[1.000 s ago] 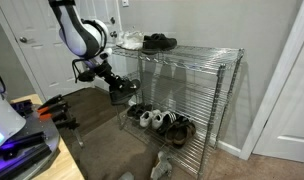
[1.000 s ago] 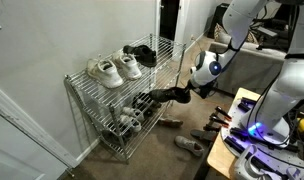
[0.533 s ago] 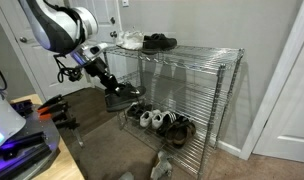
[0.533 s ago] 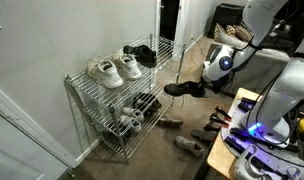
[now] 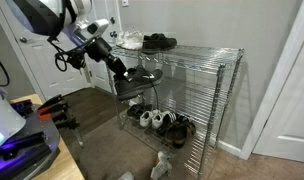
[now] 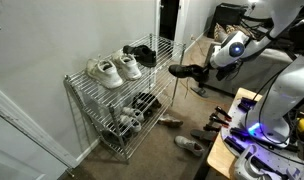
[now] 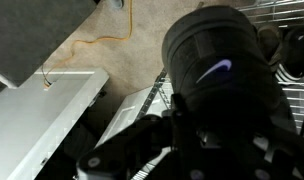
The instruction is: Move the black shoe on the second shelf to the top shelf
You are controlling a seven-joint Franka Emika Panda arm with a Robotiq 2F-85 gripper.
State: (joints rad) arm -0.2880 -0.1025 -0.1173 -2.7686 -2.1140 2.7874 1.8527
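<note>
Jaws are clamped on the black shoe (image 6: 189, 72). The grip pt itself is hidden, since the shoe blocks the middle of the wrist view. But the shoe hangs in air touching nothing else, so the hold must be mine.

It's off the second shelf (image 5: 192, 95), out beyond the rack's end, still below the top shelf (image 5: 197, 58). Sole faces down and the toe points at the rack. I judge that's so it can slide in toe-first and land flat on the wire.

Pick looks done; carry and set-down are left. The white sneakers (image 5: 129, 40) and a low black shoe (image 5: 159, 42) crowd the shelf end nearest me. Bare wire lies at 3 o'clock from them in that exterior view. So the next move prob needs height to clear those pairs and the corner post before lowering. More shoes sit on the lowest tier (image 5: 162, 120), out of the way.
</note>
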